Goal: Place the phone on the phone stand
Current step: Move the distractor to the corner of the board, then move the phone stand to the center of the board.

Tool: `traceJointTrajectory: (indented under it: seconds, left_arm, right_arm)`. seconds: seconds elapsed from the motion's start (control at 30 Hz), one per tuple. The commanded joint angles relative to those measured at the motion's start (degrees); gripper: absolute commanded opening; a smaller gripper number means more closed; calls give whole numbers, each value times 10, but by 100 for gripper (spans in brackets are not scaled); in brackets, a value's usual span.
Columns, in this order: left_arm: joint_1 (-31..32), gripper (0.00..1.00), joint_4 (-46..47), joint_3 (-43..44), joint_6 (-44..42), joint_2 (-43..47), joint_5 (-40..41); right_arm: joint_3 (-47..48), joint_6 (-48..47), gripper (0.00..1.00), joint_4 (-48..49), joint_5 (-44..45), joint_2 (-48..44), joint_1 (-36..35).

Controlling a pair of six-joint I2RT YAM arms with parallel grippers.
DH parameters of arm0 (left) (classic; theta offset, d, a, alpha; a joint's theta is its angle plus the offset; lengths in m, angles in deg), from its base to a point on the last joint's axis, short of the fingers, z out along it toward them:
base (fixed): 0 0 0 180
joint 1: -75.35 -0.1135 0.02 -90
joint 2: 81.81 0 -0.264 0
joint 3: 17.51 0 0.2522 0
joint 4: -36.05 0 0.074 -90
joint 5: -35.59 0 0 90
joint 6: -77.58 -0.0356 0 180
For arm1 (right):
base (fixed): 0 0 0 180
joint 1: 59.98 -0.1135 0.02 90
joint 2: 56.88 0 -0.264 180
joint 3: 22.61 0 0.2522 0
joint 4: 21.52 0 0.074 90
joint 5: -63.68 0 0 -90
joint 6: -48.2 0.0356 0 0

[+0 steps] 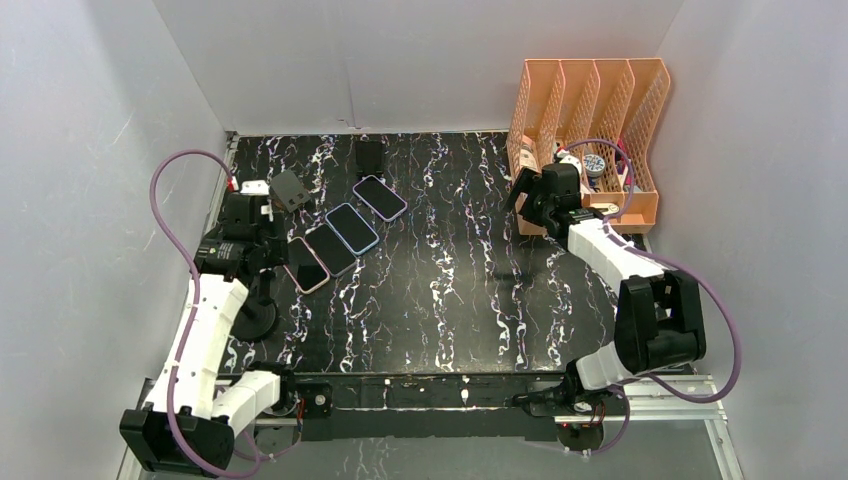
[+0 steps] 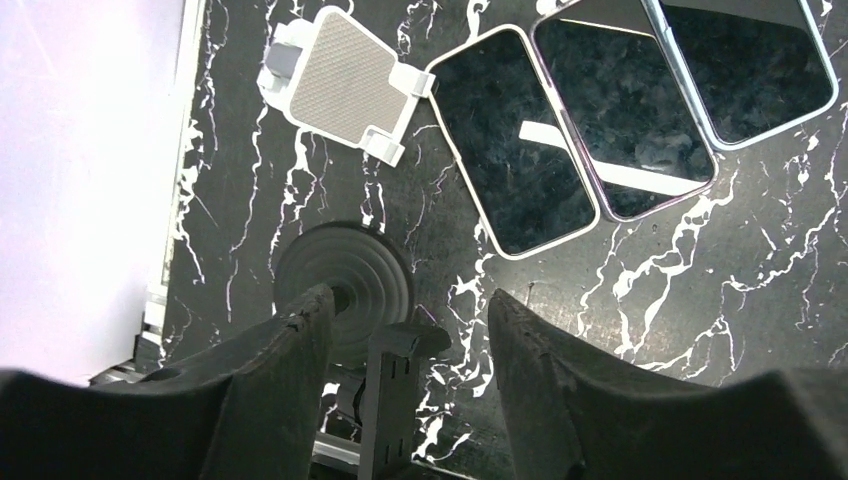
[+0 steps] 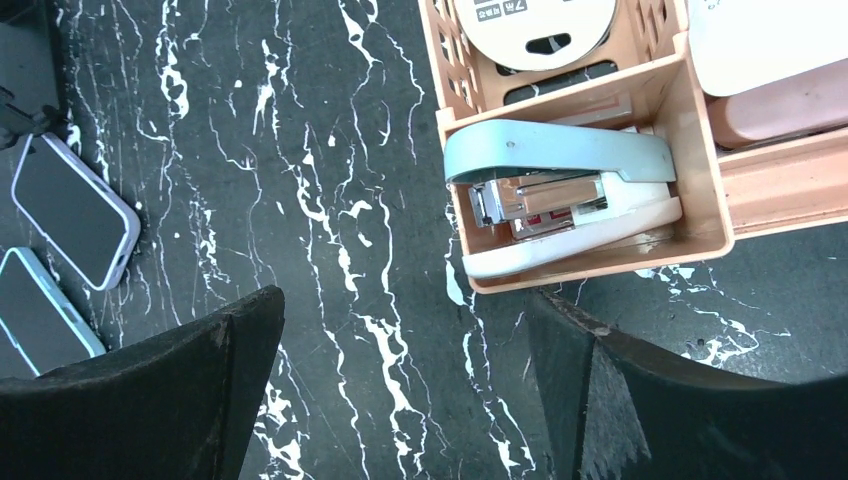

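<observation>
The black, white-veined marble table (image 1: 450, 300) carries a peach plastic lattice organiser (image 1: 590, 100) at its far right. Four dark-screened phones (image 1: 352, 228) lie flat in a diagonal row near the black round-based phone stand (image 2: 343, 290). The left gripper (image 2: 410, 370) hangs half open, gripping nothing, with the stand's upright between its fingers. The right gripper (image 3: 400, 390) gapes empty beside the organiser.

Pink-cased phone (image 2: 512, 140) flat, screen up, ending diagonal row; black round-base phone stand (image 2: 340, 270) near.
</observation>
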State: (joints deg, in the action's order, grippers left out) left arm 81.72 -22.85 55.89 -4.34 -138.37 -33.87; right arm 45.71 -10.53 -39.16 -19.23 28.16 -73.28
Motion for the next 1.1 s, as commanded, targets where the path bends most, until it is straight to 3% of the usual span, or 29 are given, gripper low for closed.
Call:
traceJointTrajectory:
  seconds: [0.0, 0.57, 0.93, 1.0, 1.07]
  left_arm:
    - [-18, 51, -25, 4, 10, -7, -39]
    - [-27, 59, -118, 57, 53, -73, -78]
    - [-27, 73, -138, 7, 82, -39, -49]
    - [-27, 70, -138, 0, 84, -36, -52]
    - [-27, 59, -137, -4, 84, -32, -56]
  right_arm:
    - [3, -9, 97, -9, -6, -24, -3]
    - [-7, -29, 98, -43, 18, -87, -7]
    - [-19, -34, 99, -39, 16, -95, -17]
    - [-18, -34, 99, -41, 16, -97, -18]
    - [-19, -34, 99, -42, 18, -100, -18]
